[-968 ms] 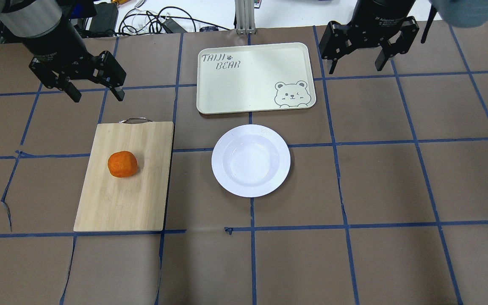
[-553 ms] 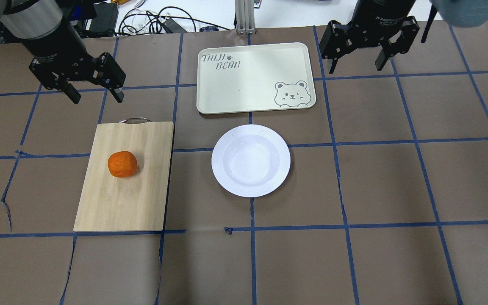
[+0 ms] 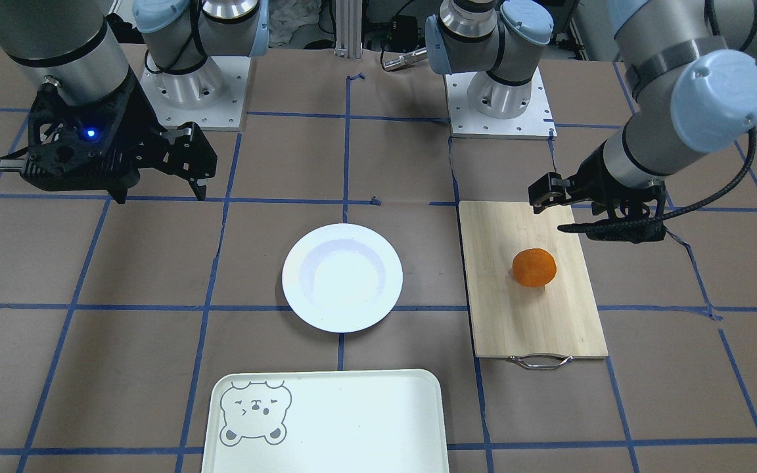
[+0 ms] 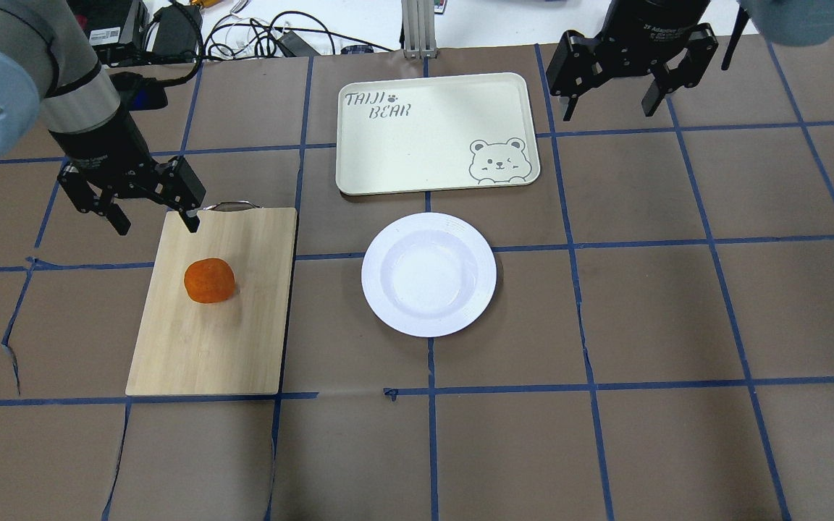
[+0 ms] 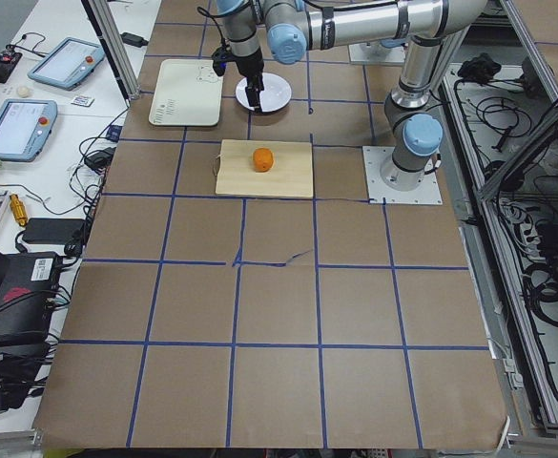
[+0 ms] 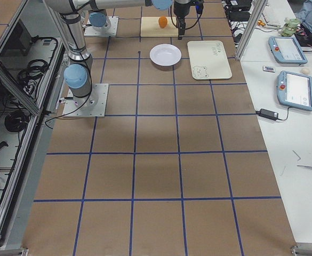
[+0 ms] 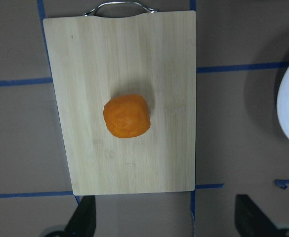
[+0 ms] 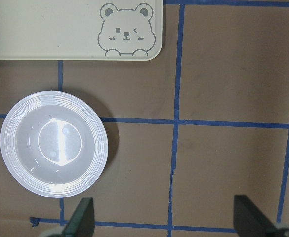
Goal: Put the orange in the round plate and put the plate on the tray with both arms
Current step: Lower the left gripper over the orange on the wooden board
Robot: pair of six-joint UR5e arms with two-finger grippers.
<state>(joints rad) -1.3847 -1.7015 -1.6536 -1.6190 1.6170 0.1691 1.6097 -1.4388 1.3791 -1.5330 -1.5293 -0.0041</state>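
The orange (image 4: 209, 280) lies on a wooden cutting board (image 4: 243, 333), left of the empty white round plate (image 4: 428, 273). Beyond the plate sits the pale tray (image 4: 435, 134) with a bear face in its corner, and nothing is on it. My left gripper (image 4: 156, 225) hangs open over the board's far left corner, short of the orange. In the left wrist view the orange (image 7: 127, 116) sits mid-board ahead of the open fingers (image 7: 82, 219). My right gripper (image 4: 608, 114) hovers open to the right of the tray, holding nothing. Its wrist view looks down on the plate (image 8: 54, 143) and the tray's corner (image 8: 60, 29).
The board's metal handle (image 4: 232, 205) points away from the robot, close to the left gripper. Cables and boxes (image 4: 258, 32) lie past the table's far edge. Brown table paper with blue tape lines (image 4: 605, 325) stretches to the right and front.
My left arm has swung toward the near side and lower, bringing its open gripper from the far left of the table to the board's far corner. The right gripper has barely moved.
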